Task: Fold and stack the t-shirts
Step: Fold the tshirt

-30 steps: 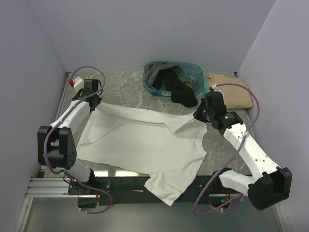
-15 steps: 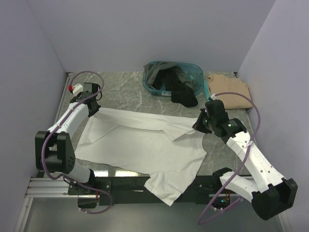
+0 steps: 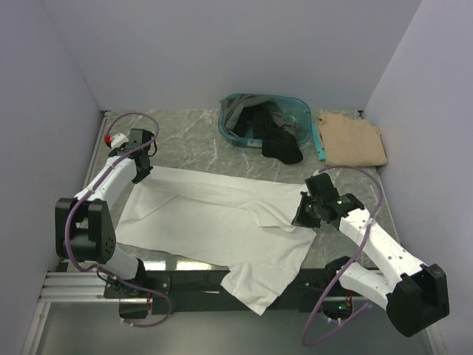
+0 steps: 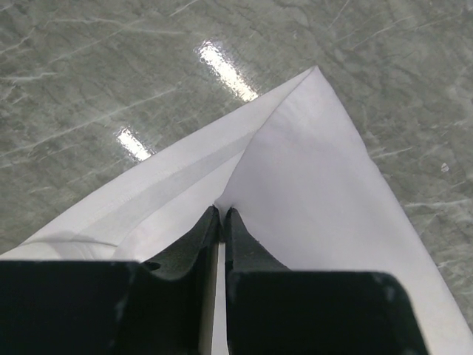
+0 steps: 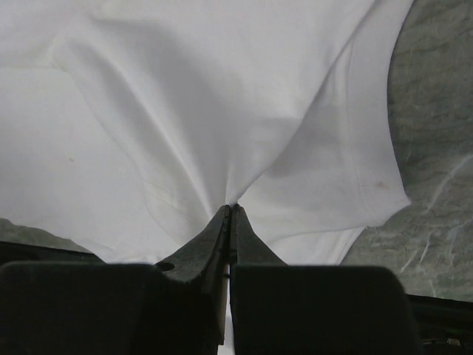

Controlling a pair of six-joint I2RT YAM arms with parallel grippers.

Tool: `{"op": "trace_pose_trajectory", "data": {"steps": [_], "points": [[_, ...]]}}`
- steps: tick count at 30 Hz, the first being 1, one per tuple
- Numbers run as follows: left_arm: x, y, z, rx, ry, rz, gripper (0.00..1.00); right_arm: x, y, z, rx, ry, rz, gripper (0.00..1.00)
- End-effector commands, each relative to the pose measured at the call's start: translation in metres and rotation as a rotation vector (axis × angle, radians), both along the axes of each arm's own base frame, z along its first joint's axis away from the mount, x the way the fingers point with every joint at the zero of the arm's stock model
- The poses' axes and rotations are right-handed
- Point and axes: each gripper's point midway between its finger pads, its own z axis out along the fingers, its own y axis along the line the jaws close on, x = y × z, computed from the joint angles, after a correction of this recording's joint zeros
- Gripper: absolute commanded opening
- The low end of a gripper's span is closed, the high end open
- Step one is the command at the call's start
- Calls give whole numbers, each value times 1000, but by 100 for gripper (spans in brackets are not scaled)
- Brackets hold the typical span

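Observation:
A large white t-shirt [image 3: 214,218] lies spread across the marble table, its lower part hanging over the near edge. My left gripper [image 3: 145,169] sits at the shirt's far left corner, its jaws pinched on the white cloth [image 4: 295,170]. At the shirt's right side, my right gripper [image 3: 302,215] is shut on a gathered fold of the white cloth [image 5: 222,111], which is doubled over there. A folded tan t-shirt [image 3: 353,139] lies at the far right. Black and dark grey t-shirts [image 3: 262,122] fill a basket, one spilling over its rim.
The teal plastic basket [image 3: 304,118] stands at the back centre, beside the tan shirt. Lilac walls close in the table on three sides. Bare marble [image 3: 185,137] shows at the far left behind the white shirt and also near the right arm.
My right gripper has pulled its pinch of white cloth toward the near edge, laying the shirt's far right part over itself. The left gripper has shifted only slightly nearer, still on its corner.

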Motion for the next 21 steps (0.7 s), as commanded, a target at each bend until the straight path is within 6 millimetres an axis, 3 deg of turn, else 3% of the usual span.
{"op": "trace_pose_trajectory", "data": {"steps": [1,4,7,10,11,12,13,14,19,21], "points": [[-2,9,1,18,-10,49,11,4,6,-10,11,4,5,3],[-1,8,-2,10,-14,45,11,7,4,-17,-10,5,3,3],[-3,6,-6,6,-5,39,18,11,1,-22,-36,-5,-6,4],[-3,6,-10,0,9,49,46,16,0,-21,-42,-29,-12,4],[-3,5,-10,-3,12,49,63,17,1,-19,-39,-35,-8,4],[-2,4,-8,-9,5,49,69,21,3,-15,-33,-49,-7,4],[-1,1,-5,-27,-8,42,92,23,4,-13,-33,-59,-3,4],[2,-1,0,-41,-31,31,99,25,3,-11,-35,-65,-5,4],[11,-36,26,-153,-155,-106,99,35,1,-4,-68,-79,-17,4],[13,-65,44,-186,-225,-199,99,44,-4,-2,-102,-100,-45,3]]}}
